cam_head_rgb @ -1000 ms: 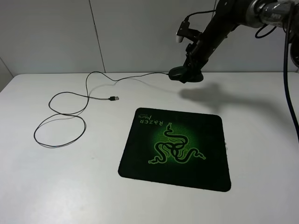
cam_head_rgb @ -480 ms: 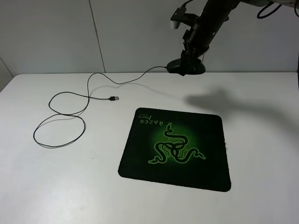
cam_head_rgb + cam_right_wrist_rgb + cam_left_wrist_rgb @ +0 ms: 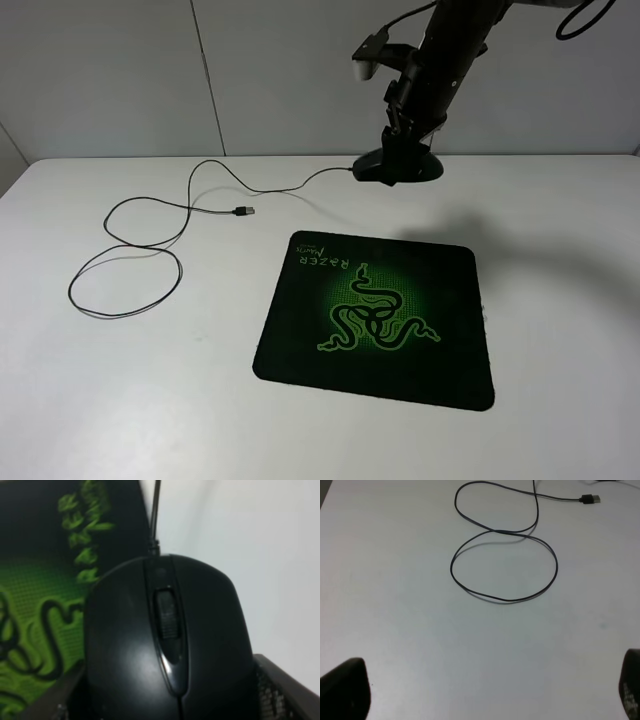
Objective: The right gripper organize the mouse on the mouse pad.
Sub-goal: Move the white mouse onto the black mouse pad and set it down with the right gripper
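The high camera overlooks the whole table (image 3: 560, 300) from afar. My right wrist camera looks close past my right pincer (image 3: 399, 160) at the mouse (image 3: 165, 645), mouse pad (image 3: 30, 580) beyond. My left one faces the cable (image 3: 505, 600) loop, shared with the high view.

Right arm (image 3: 452, 48): comes in from the upper right, sloping down, off the table.
Right gripper (image 3: 401, 156): points down, clamped on the mouse (image 3: 378, 166) (one finger each side).
Left gripper (image 3: 487, 692): fingers (image 3: 344, 690) spread wide, aimed downward.
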